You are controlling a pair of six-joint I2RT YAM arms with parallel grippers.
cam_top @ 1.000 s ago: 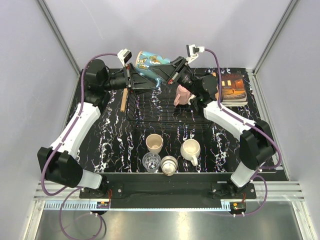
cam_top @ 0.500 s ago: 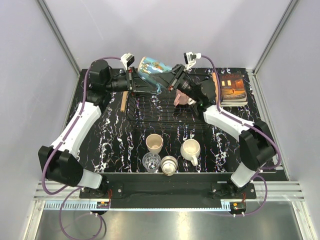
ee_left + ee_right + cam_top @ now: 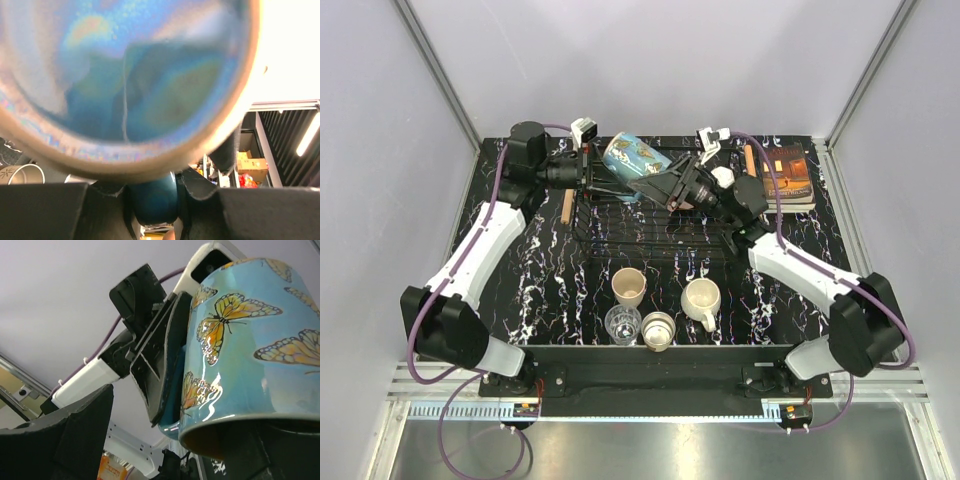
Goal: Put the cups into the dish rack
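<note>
Since a second ago the right claw point(image 3: 658, 185) has sprung wide and let go of the blue mug point(image 3: 633, 155), and its arm has swung out toward the rack's point(image 3: 650, 238) right end. The pink mug that showed in the rack then is now hidden behind that arm. The blue mug has dropped a little, toward the rack's far edge.

The left claw point(image 3: 605, 170) alone has the mug, which hangs tipped on its side above the rack's far edge. The left wrist view shows the fingers pinched tight on the teal handle, with the mug's blurred base filling the view. From the right wrist the butterfly-printed side shows. The mug's rim lies close over one of the right claw's spread fingers point(image 3: 287, 445); whether they touch I cannot tell. That claw grips nothing.

In front of the rack stand a cream cup point(image 3: 629, 287) and, to its right, a cream mug point(image 3: 701, 300). Nearer the arm bases, a glass point(image 3: 623, 323) and a pale cup point(image 3: 658, 330) sit just beside each other. A book point(image 3: 787, 175) lies past the rack's right end.
</note>
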